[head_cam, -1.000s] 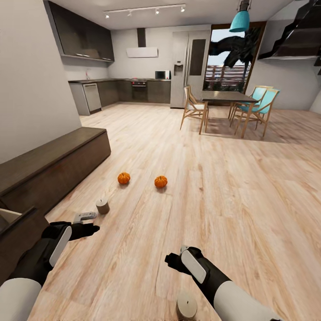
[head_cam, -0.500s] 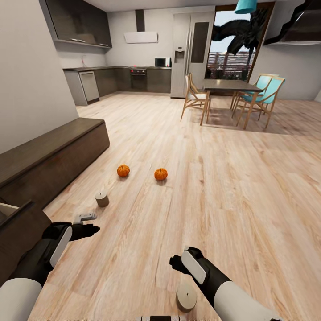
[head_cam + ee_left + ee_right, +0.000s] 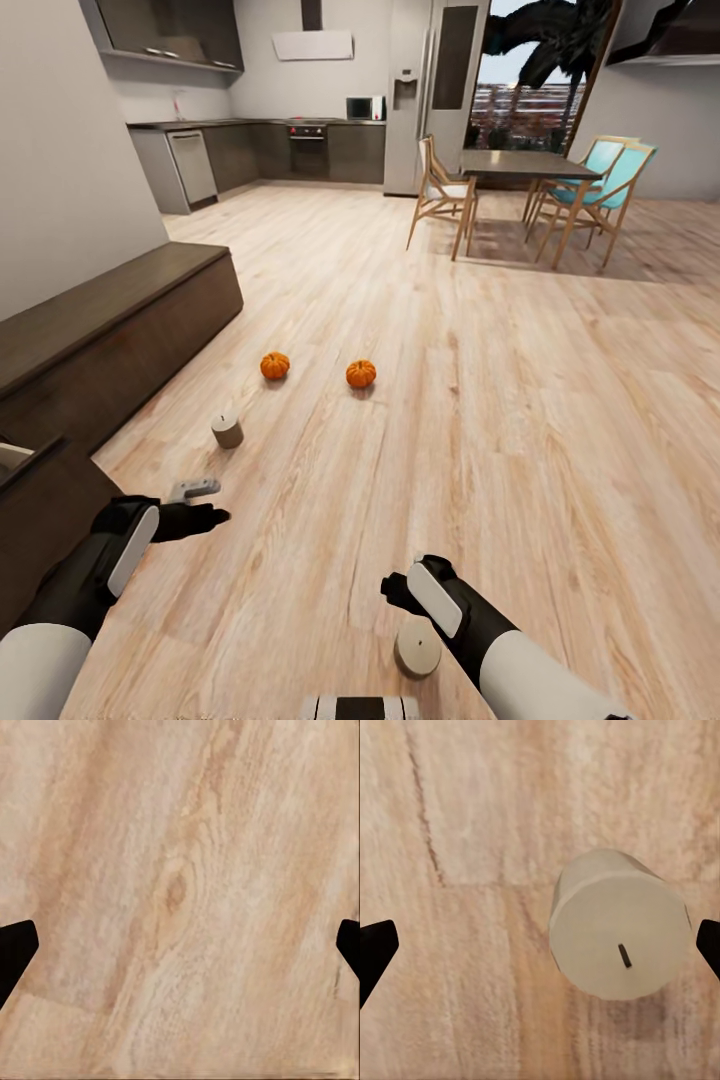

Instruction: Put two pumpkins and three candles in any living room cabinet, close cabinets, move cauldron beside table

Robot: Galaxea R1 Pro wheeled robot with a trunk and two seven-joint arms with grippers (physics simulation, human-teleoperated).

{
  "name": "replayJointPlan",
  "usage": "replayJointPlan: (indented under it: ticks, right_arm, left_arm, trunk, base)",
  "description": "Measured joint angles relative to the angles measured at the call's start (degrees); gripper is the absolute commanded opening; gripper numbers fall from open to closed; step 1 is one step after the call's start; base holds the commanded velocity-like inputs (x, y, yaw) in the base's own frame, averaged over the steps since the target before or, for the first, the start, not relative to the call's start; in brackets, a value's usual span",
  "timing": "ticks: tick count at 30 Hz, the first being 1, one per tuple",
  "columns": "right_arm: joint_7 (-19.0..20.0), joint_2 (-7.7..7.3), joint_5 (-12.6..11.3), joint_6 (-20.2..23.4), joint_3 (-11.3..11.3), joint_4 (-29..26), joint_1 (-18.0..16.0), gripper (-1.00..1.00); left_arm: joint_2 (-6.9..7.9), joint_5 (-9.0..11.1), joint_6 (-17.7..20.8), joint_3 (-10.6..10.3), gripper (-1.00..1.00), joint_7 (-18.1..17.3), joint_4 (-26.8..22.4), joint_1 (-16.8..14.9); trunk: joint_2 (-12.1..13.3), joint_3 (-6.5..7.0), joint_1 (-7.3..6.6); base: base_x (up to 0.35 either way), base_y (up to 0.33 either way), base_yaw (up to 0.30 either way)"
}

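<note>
Left gripper point(image 3: 195, 505): lower left of the head view; jaws spread wide over bare floor point(image 3: 180, 870), empty.
Right gripper point(image 3: 395, 590): lower centre; jaws apart, grasping nothing.
Candles: one point(image 3: 417, 647) point(image 3: 619, 926) upright below the right gripper; another point(image 3: 227, 429) centre-left.
Pumpkins: two ( point(image 3: 275, 365), point(image 3: 361, 374)), mid-frame.
Cabinet point(image 3: 110, 340): left edge.

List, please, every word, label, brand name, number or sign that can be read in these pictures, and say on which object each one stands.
There is no readable text in any view.
The microwave and the fridge in the head view show no readable label.
The candle in the right wrist view bears only a dark wick, no writing.
</note>
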Motion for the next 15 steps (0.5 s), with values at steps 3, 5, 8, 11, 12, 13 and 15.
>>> replayJointPlan:
  ticks: [3, 5, 8, 11, 12, 13, 15]
  right_arm:
    - [0.0, -0.01, 0.0, 0.0, 0.0, 0.1, 0.0, 1.0]
    - [0.0, -0.01, 0.0, 0.0, 0.0, 0.1, 0.0, 1.0]
    - [0.0, -0.02, 0.0, 0.0, 0.0, 0.1, 0.0, 1.0]
    - [0.1, -0.02, 0.0, -0.1, 0.0, 0.1, 0.0, 1.0]
    - [0.1, -0.02, 0.0, -0.1, 0.0, 0.1, 0.0, 1.0]
    - [0.1, -0.02, 0.0, -0.1, 0.0, 0.1, 0.0, 1.0]
    - [0.1, -0.02, 0.1, -0.1, 0.0, 0.1, 0.0, 1.0]
  left_arm:
    - [0.07, 0.2, 0.5, 0.0, 1.0, -2.8, 0.0, 0.0]
    - [0.05, 0.3, 1.2, 0.0, 1.0, -5.8, 0.0, 0.0]
    - [0.18, 0.3, 2.8, 0.1, 1.0, -11.5, 0.0, 0.0]
    - [1.56, 0.6, 3.7, 0.5, 1.0, -23.5, 0.1, 0.0]
    - [2.41, 1.0, 3.8, 0.8, 1.0, -27.3, 0.2, 0.0]
    - [3.34, 1.5, 3.9, 1.1, 1.0, -31.1, 0.4, 0.0]
    - [5.94, 2.3, 4.0, 1.7, 1.0, -40.2, 0.8, 0.0]
  trunk:
    - [0.0, -0.67, 0.08]
    - [-0.1, -1.11, 0.13]
    - [-0.1, -1.77, 0.21]
    - [-0.1, -2.44, 0.28]
    - [-0.2, -2.66, 0.31]
    - [-0.2, -2.88, 0.33]
    - [-0.2, -3.33, 0.38]
  base:
    - [0.0, 0.0, 0.0]
    - [0.0, 0.0, 0.0]
    - [0.0, 0.0, 0.0]
    - [0.0, 0.0, 0.0]
    - [0.0, 0.0, 0.0]
    - [0.0, 0.0, 0.0]
    - [0.0, 0.0, 0.0]
